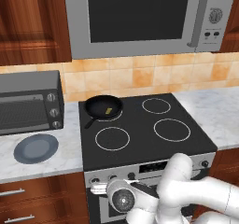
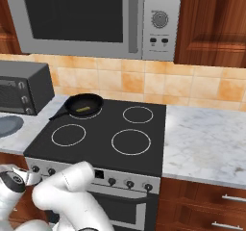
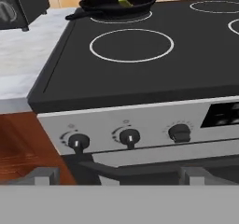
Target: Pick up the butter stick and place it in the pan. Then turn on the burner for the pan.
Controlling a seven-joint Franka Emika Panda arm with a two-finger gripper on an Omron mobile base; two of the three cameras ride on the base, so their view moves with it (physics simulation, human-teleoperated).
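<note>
The small black pan [image 1: 95, 107] sits on the back-left burner [image 1: 115, 117] of the black cooktop, handle pointing front-left. The yellow butter stick [image 1: 109, 109] lies inside it, right of centre. From the hand view the pan [image 3: 105, 4] holds the butter stick [image 3: 124, 3] at the far top, and the burner [image 3: 133, 18] ring peeks out beneath. My gripper [image 3: 120, 176] is open and holds nothing. It hangs low in front of the stove's control panel, facing the left knobs. In the base views the gripper [image 1: 99, 187] [image 2: 29, 177] is at the stove's front left.
Three knobs [image 3: 78, 143] [image 3: 129, 137] [image 3: 179, 132] line the panel just ahead of the fingers. A toaster oven [image 1: 28, 104] and a blue-grey plate [image 1: 36, 148] stand on the left counter. A microwave [image 1: 140, 17] hangs above. Marble counter [image 1: 210, 111] extends right.
</note>
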